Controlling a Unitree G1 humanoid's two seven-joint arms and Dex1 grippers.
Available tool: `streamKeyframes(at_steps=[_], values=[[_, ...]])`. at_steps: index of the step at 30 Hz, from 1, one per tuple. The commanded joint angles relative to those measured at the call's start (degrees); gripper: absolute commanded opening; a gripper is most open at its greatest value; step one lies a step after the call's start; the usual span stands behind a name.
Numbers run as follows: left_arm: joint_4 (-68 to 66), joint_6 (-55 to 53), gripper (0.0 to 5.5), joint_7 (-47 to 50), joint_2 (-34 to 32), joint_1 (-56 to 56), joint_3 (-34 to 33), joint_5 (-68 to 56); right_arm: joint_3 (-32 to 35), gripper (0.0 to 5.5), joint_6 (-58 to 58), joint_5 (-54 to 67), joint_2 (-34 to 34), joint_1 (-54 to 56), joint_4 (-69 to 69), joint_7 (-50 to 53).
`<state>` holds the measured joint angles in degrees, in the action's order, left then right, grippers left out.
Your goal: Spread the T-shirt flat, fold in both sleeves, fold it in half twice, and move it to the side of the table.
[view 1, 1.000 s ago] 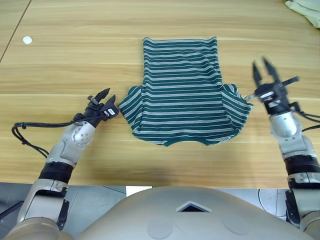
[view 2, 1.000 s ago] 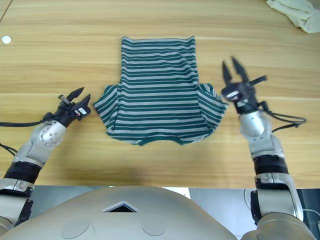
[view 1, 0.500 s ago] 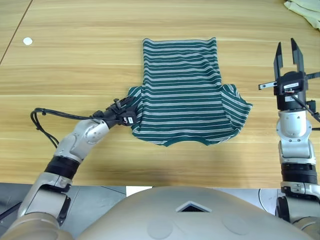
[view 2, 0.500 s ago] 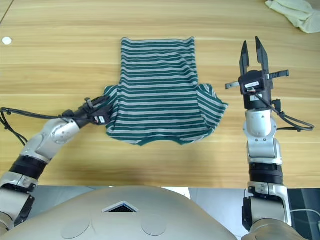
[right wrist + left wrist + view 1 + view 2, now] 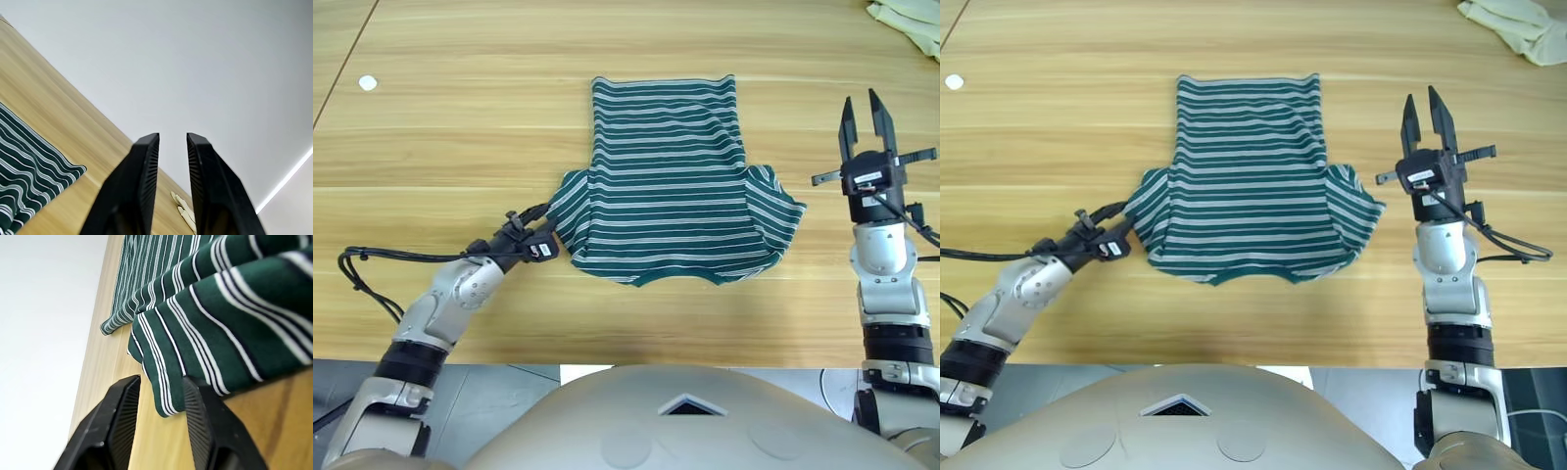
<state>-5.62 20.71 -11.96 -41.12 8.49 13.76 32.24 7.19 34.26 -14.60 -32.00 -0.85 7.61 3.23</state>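
Left wrist view | left gripper [image 5: 161, 382] fingers parted, straddling left sleeve [image 5: 195, 333] hem, not clamped | T-shirt [image 5: 666, 147] mid-worktop [image 5: 460, 117], sleeves rumpled | right gripper [image 5: 864, 108] spread wide, aloft beside right sleeve [image 5: 775, 201], apart | step: likely spreading flat | next: pinch hem, draw toward left edge

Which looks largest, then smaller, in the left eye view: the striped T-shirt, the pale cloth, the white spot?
1. striped T-shirt, by far.
2. pale cloth, cut off by the picture's edge, so its full size is unsure.
3. white spot, smallest.

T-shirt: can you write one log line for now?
T-shirt: lying on table | left claw: open around sleeve hem | right claw: open, clear of T-shirt
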Motion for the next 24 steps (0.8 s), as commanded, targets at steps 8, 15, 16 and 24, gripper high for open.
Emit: streamKeyframes(at_steps=[8, 15, 16, 24], values=[[2.15, -3.91, 1.59, 4.34, 1.87, -3.46, -5.35, -0.10, -0.10, 1.02, 1.41, -1.77, 0.34, 1.12, 2.01, -0.59], [-4.05, 2.74, 1.59, -4.31, -2.37, -9.88, 4.20, 7.18, -1.06, 1.02, 1.41, -3.31, 1.14, 0.72, 2.42, -0.38], [-5.35, 4.13, 1.59, -5.92, -3.19, -10.90, 5.60, 7.98, -1.31, 1.02, 1.43, -3.51, 1.25, 0.74, 2.50, -0.41], [-15.03, 10.50, 1.59, -11.05, -6.17, -17.14, 12.98, 12.37, -2.52, 1.02, 1.39, -4.95, 2.26, 0.16, 2.57, -0.77]])
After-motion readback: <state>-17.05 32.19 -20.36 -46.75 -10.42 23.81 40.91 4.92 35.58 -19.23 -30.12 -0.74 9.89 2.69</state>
